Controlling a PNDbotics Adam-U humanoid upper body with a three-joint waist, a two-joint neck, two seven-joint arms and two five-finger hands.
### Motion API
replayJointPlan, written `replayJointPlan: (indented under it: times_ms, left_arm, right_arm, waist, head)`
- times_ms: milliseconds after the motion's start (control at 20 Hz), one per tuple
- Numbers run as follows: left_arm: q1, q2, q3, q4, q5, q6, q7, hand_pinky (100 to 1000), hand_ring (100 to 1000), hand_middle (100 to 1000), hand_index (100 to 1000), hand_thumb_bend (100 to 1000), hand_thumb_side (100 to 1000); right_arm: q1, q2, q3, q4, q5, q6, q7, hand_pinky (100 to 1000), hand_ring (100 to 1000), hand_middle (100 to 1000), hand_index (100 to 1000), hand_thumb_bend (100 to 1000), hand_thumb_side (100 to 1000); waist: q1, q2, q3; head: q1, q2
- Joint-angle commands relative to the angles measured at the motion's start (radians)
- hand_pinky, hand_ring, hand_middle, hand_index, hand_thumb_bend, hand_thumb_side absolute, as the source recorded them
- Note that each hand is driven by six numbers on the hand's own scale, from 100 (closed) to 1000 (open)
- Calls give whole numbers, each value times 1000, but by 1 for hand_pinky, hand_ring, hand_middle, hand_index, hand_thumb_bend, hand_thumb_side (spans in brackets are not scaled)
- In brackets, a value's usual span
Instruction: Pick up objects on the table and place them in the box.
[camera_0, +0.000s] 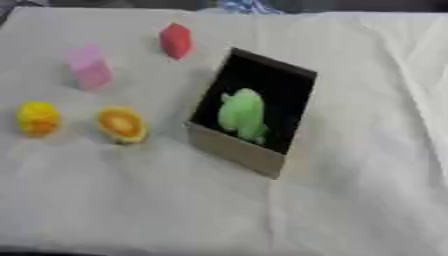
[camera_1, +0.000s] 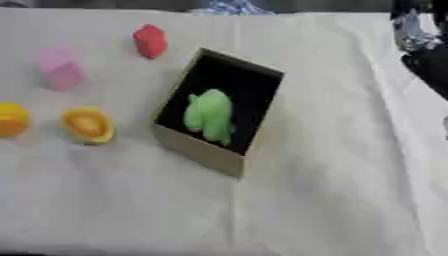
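Cardboard box (camera_0: 234, 149) holds a green toy (camera_0: 242, 114), well left of the right robot hand (camera_1: 423, 45) at the upper edge; its fingers' state is unclear. Red (camera_0: 176, 40), pink (camera_0: 89, 68), yellow (camera_0: 38, 118) and orange (camera_0: 121, 124) objects lie farther left on the white-covered counter (camera_0: 367, 190).

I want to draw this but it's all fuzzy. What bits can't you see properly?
- Green thing in the box: blurred, shape unclear.
- Robot arm, right eye view: cut off by the edge, hand unseen.
- Yellow thing, right eye view: cropped by the left edge.
- Pink thing: blurred.
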Motion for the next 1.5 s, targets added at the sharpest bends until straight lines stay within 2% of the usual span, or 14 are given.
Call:
replayJointPlan:
  times_ms: [50,450,800,1000,1150,1500]
  left_arm:
    - [2,1,29,-25,-7,1,14,810,752,706,823,386,208]
    - [5,-51,39,-59,-16,8,36,803,750,703,829,380,223]
    - [-6,3,7,-40,-12,25,21,813,768,732,861,456,276]
    - [-30,61,-30,-17,3,35,2,818,779,745,875,518,297]
    - [-62,110,-79,22,30,45,-14,820,786,753,880,557,320]
    - [-135,157,-191,106,88,77,-72,823,797,767,883,597,309]
  right_arm:
    - [-9,-11,-18,-15,2,-1,-3,992,744,746,831,100,525]
    - [-13,22,-16,-15,48,-2,-2,991,744,745,825,100,528]
    - [-20,20,-11,-15,52,0,-3,990,742,744,824,100,527]
    - [-24,17,-7,-15,52,2,-1,990,742,744,824,100,527]
    - [-28,14,-2,-15,50,2,2,990,741,744,823,100,526]
    - [-37,13,5,-15,44,7,6,991,740,743,823,100,525]
  waist:
    - [0,-13,0]
    - [-4,-12,-6]
    - [-3,-10,-5]
    - [0,-10,-6]
    - [4,-9,-9]
    - [10,-7,-16]
  head:
    - [-9,-6]
    - [-11,3]
    - [-8,2]
    - [-2,7]
    - [9,12]
    - [30,8]
